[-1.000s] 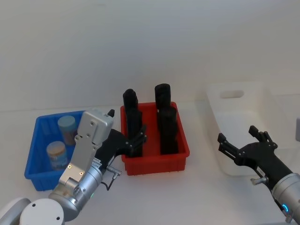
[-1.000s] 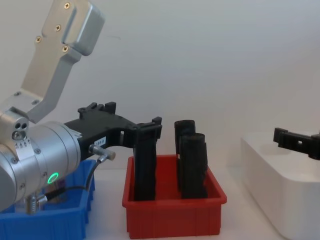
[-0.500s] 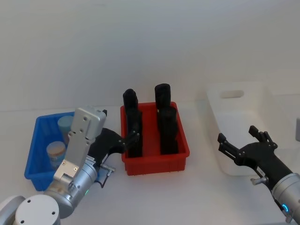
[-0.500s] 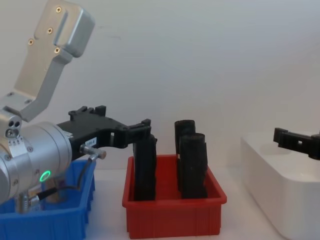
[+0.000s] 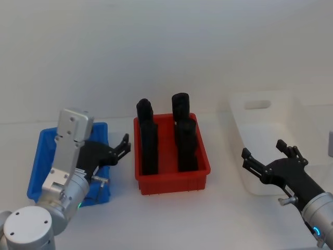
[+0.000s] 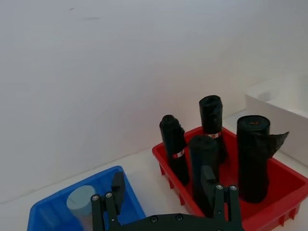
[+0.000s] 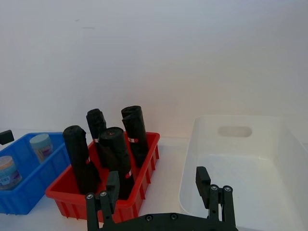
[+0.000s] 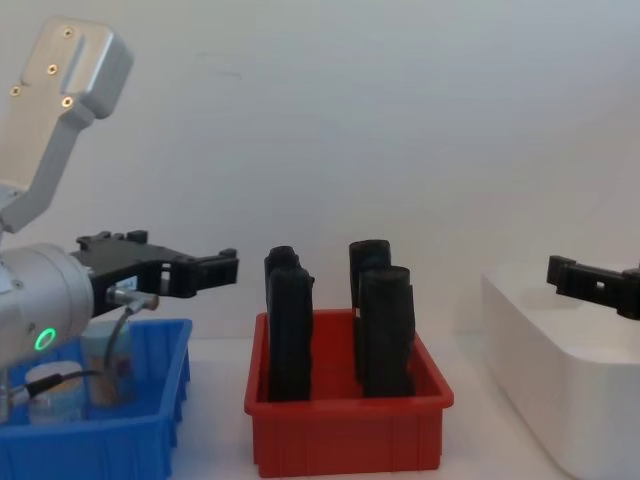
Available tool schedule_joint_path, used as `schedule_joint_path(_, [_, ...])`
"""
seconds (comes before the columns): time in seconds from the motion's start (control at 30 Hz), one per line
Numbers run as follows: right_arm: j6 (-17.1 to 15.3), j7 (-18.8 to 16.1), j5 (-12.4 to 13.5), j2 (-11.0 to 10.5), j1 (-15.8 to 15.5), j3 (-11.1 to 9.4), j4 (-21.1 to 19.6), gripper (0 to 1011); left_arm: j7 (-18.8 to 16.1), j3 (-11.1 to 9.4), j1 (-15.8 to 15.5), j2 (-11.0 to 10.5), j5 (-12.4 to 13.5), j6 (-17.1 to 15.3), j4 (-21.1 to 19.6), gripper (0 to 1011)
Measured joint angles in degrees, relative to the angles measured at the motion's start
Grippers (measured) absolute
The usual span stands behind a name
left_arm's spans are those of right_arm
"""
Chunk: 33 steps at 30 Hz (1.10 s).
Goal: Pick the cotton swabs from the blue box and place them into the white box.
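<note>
The blue box [image 5: 38,156] sits at the table's left. Two cotton swabs tubs [image 7: 41,145] [image 7: 7,171] stand in it, also seen from the side [image 8: 104,362]. My left gripper [image 5: 121,148] hovers open over the blue box's right side, above the tubs, holding nothing; its wrist view has one light tub lid [image 6: 80,200] below the spread fingers [image 6: 118,184]. The white box [image 5: 264,136] stands at the right. My right gripper [image 5: 263,148] is open and still in front of it, with nothing in it.
A red bin [image 5: 171,177] holding several tall black upright rolls [image 5: 146,136] stands between the two boxes, close to the blue box's right wall. Bare white table lies in front of all three containers. A plain wall closes off the back.
My left gripper has swung left, away from the black rolls in the red bin, to above the blue box. The right arm has not moved.
</note>
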State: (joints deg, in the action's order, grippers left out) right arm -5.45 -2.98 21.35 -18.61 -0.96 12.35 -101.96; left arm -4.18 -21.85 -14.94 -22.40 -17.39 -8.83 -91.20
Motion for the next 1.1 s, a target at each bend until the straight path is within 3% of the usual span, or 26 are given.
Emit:
schedule_joint_path(0.5, [0.0, 0.0, 0.0, 0.0, 0.0, 0.0, 0.0, 1002, -2.12, 2.89, -1.73, -0.46, -3.6, -5.7, 2.92, 1004])
schedule_joint_path(1.1, [0.0, 0.0, 0.0, 0.0, 0.0, 0.0, 0.0, 1002, -2.24, 4.92, -3.34, -0.22, -6.46, -10.1, 7.69, 1004])
